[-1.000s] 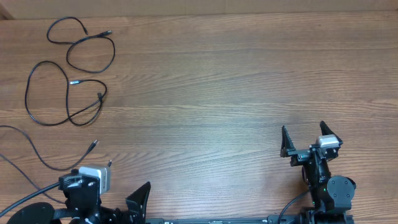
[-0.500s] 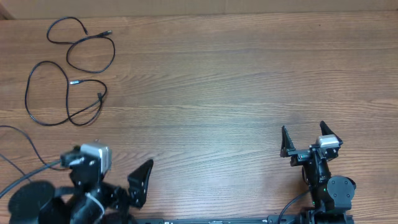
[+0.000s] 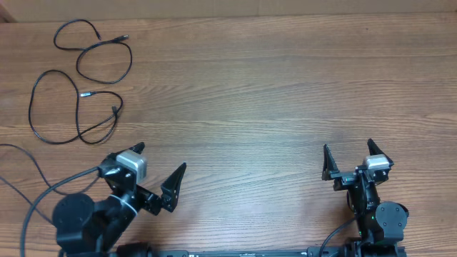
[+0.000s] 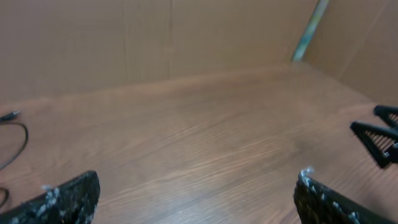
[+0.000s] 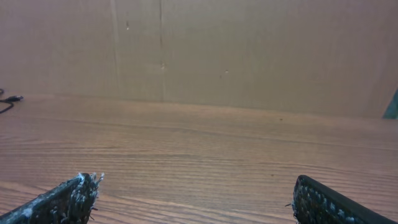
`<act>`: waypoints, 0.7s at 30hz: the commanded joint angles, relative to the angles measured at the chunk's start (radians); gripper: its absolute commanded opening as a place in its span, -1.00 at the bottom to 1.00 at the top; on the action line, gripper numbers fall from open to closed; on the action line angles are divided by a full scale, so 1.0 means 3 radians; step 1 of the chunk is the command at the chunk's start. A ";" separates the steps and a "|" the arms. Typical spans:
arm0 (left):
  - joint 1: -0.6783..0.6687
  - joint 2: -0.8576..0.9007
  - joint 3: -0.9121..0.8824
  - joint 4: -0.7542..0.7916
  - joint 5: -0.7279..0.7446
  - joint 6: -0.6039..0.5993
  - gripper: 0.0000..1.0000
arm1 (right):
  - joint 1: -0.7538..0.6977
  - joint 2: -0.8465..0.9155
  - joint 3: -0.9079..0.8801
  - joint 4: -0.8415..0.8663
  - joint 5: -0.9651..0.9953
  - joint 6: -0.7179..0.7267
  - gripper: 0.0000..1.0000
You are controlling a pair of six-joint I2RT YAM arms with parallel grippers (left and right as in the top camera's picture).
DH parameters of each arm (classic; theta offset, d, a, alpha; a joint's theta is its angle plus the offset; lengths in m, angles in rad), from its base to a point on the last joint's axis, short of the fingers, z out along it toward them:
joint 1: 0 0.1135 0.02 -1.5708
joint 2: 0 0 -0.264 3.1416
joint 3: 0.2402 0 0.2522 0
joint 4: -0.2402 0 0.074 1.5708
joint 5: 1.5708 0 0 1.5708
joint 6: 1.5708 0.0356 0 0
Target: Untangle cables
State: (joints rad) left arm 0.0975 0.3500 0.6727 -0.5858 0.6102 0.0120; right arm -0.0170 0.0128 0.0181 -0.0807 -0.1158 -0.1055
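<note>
From above, two cables (image 3: 80,91) lie in loose loops in the far left corner of the desk (image 3: 250,93), one nearer the far edge and one just below it. They are close together, and I cannot tell whether they cross. A third cable (image 3: 39,176) comes in from the left edge and runs under the left arm, so its end is hidden. The left tool (image 3: 161,157) is at the near left, turned a little to the right, with its fingers spread wide and nothing between them. It is well apart from the two looped cables. The right tool (image 3: 348,146) is at the near right and points to the far side. It is also spread wide and empty, and far from all cables. In the left wrist view, the left tool (image 4: 199,177) shows two fingers wide apart at the lower corners, with bare desk between them. A cable (image 4: 9,116) with a small plug end lies at the left edge, and the right tool's fingers (image 4: 378,138) appear at the right edge. A brown wall (image 4: 155,43) stands behind the desk. In the right wrist view, the right tool (image 5: 196,179) is spread in the same way over bare desk, and only a cable end (image 5: 11,99) is visible at the far left, near the wall.
</note>
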 commanded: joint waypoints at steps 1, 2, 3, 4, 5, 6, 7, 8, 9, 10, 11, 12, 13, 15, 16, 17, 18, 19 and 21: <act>-0.0022 -0.0221 -0.0394 0.0347 0.0061 0.0060 0.99 | 0.0022 -0.0033 -0.0032 0.0014 -0.0001 -0.0001 1.00; -0.0023 -0.0281 -0.0529 0.0509 0.0061 0.0058 0.99 | 0.0022 -0.0033 -0.0032 0.0014 -0.0001 -0.0003 1.00; -0.0023 -0.0331 -0.0642 0.0649 0.0062 0.0047 0.99 | 0.0022 -0.0033 -0.0032 0.0014 0.0000 -0.0001 1.00; -0.0023 -0.0385 -0.0769 0.0813 0.0060 0.0018 0.99 | 0.0022 -0.0033 -0.0032 0.0014 0.0000 -0.0001 0.99; -0.0023 -0.0436 -0.0889 0.0980 0.0058 0.0004 0.99 | 0.0022 -0.0033 -0.0032 0.0014 -0.0001 -0.0001 1.00; -0.0023 -0.0469 -0.0973 0.1101 0.0056 -0.0015 0.99 | 0.0022 -0.0033 -0.0032 0.0014 0.0000 -0.0001 0.99; -0.0024 -0.0515 -0.1080 0.1253 0.0041 -0.0053 0.99 | 0.0022 -0.0033 -0.0032 0.0015 0.0000 -0.0001 1.00; -0.0024 -0.0556 -0.1170 0.1382 0.0033 -0.0085 0.99 | 0.0022 -0.0033 -0.0032 0.0015 0.0000 -0.0001 1.00; -0.0024 -0.0604 -0.1265 0.1522 0.0020 -0.0118 0.99 | 0.0022 -0.0033 -0.0032 0.0014 0.0000 -0.0001 1.00; -0.0024 -0.0645 -0.1340 0.1626 0.0019 -0.0118 0.99 | 0.0022 -0.0033 -0.0032 0.0014 0.0000 -0.0001 1.00; -0.0024 -0.0683 -0.1408 0.1717 0.0006 -0.0118 0.99 | 0.0022 -0.0033 -0.0032 0.0014 0.0000 -0.0001 1.00; -0.0024 -0.0724 -0.1471 0.1787 -0.0024 -0.0121 0.99 | 0.0022 -0.0033 -0.0032 0.0014 0.0000 -0.0001 1.00; -0.0024 -0.0755 -0.1511 0.1817 -0.0056 -0.0131 0.99 | 0.0022 -0.0033 -0.0032 0.0015 -0.0001 -0.0001 1.00; -0.0024 -0.0813 -0.1570 0.1845 -0.0139 -0.0153 0.99 | 0.0022 -0.0033 -0.0032 0.0014 0.0000 -0.0001 1.00; -0.0027 -0.0839 -0.1593 0.1865 -0.0173 -0.0155 0.99 | 0.0022 -0.0033 -0.0032 0.0014 0.0000 -0.0001 1.00; -0.0034 -0.0871 -0.1621 0.1907 -0.0223 -0.0155 0.99 | 0.0022 -0.0033 -0.0032 0.0014 0.0000 -0.0001 1.00; -0.0051 -0.0896 -0.1648 0.1952 -0.0281 -0.0155 0.99 | 0.0022 -0.0033 -0.0032 0.0015 0.0000 -0.0001 1.00; -0.0071 -0.0921 -0.1676 0.1996 -0.0352 -0.0154 0.99 | 0.0022 -0.0033 -0.0032 0.0014 0.0000 -0.0001 1.00; -0.0116 -0.0958 -0.1722 0.2059 -0.0516 -0.0154 0.99 | 0.0022 -0.0033 -0.0032 0.0014 -0.0001 -0.0001 1.00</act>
State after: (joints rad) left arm 0.0811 0.0879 0.1810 0.0154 0.5404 -0.0235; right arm -0.0170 0.0128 0.0181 -0.0807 -0.1158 -0.1051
